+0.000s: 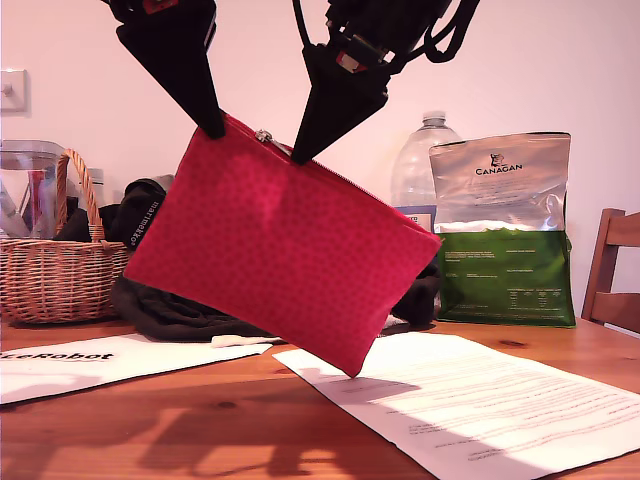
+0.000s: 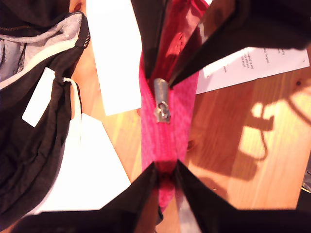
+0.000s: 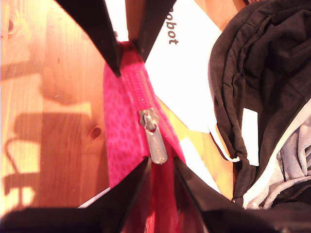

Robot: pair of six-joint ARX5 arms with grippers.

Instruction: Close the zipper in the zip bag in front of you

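Black wedge-shaped gripper (image 1: 213, 128) fingers, looped black cables (image 1: 450, 35)

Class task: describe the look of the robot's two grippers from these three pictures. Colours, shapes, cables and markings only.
Both grippers are matt black, their fingers long flat wedges tapering to points. In the exterior view, my first gripper shows black looping cables and small red and silver fittings above its fingers; my second gripper shows a red fitting. No lettering is readable.
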